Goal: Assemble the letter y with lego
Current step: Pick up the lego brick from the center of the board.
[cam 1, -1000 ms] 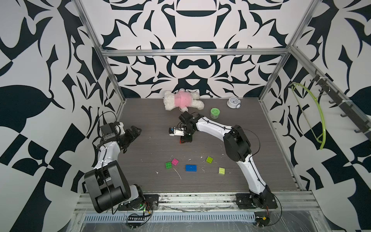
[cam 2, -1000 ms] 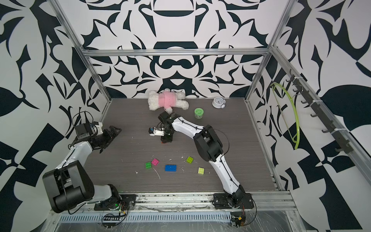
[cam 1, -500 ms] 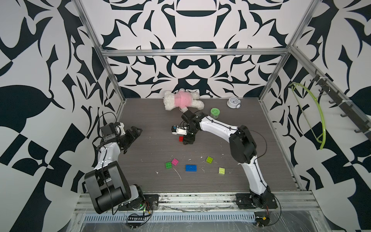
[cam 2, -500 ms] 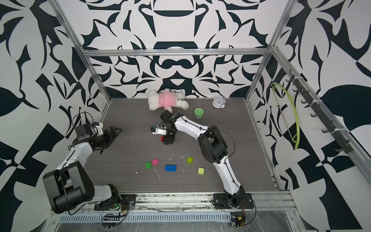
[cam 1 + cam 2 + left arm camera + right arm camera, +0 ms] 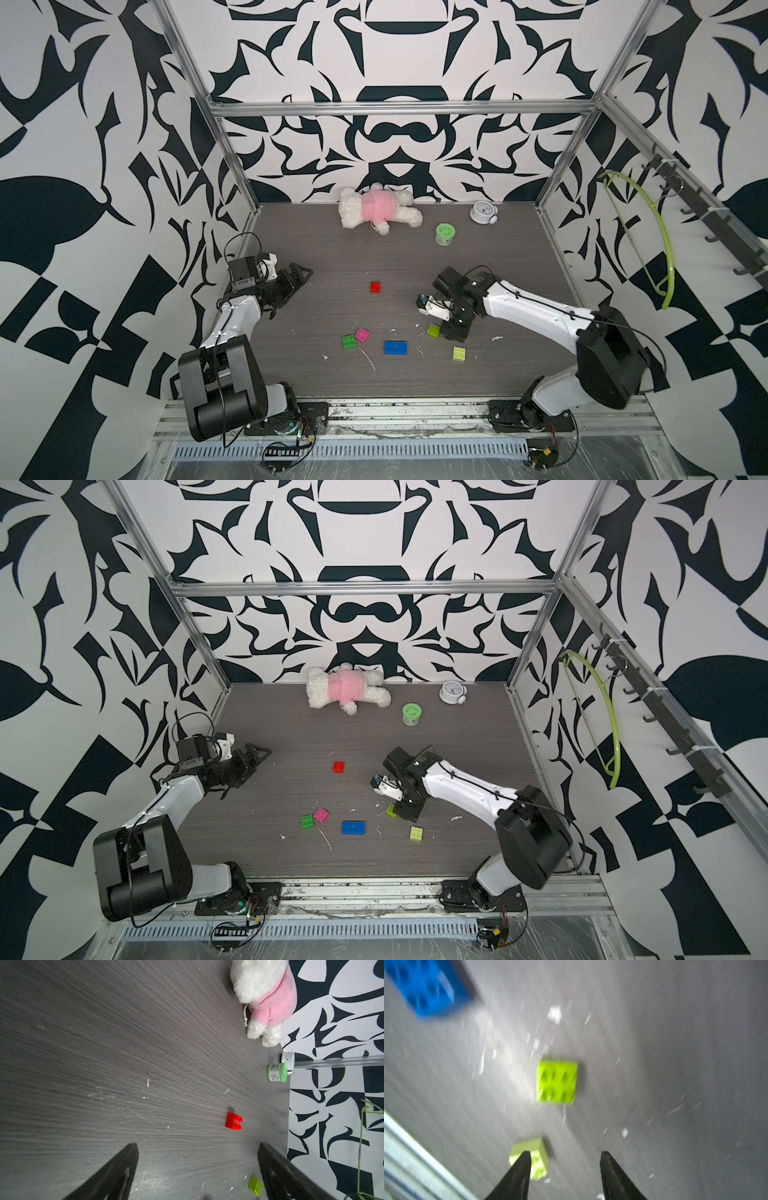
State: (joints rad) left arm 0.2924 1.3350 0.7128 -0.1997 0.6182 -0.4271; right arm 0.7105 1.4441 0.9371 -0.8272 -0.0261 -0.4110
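None of your 6 bricks is joined yet, so the letter y has not begun. The long blue studded plastic brick (image 5: 395, 347) lies flat toward the front of the dark wood-grain surface (image 5: 332, 249); take it as your marker. Just beside it, on the left arm's side, sit the square green plastic brick (image 5: 348, 341) and the square pink plastic brick (image 5: 362, 334), close together. On its other side lie the square lime plastic brick (image 5: 433, 330) and the square pale yellow-green plastic brick (image 5: 459, 353). The square red plastic brick (image 5: 375, 287) stands alone, well behind the blue brick.

1 second ago the right gripper (image 5: 565, 1153) was closed out at the red brick's spot. It has let go and swung back beside the lime brick, jaws narrowly parted and holding nothing. I judge lime is your next pick. The left gripper (image 5: 197, 1145) waits far off to the blue brick's left-arm side, jaws wide and empty.

Far behind the blue brick lie a white plush toy in a pink top (image 5: 378, 210), a green-lidded round jar (image 5: 444, 234) and a small white clock (image 5: 482, 212), all out of your way. Nothing blocks the lime brick, though the pale one sits close by 1 of the jaws.
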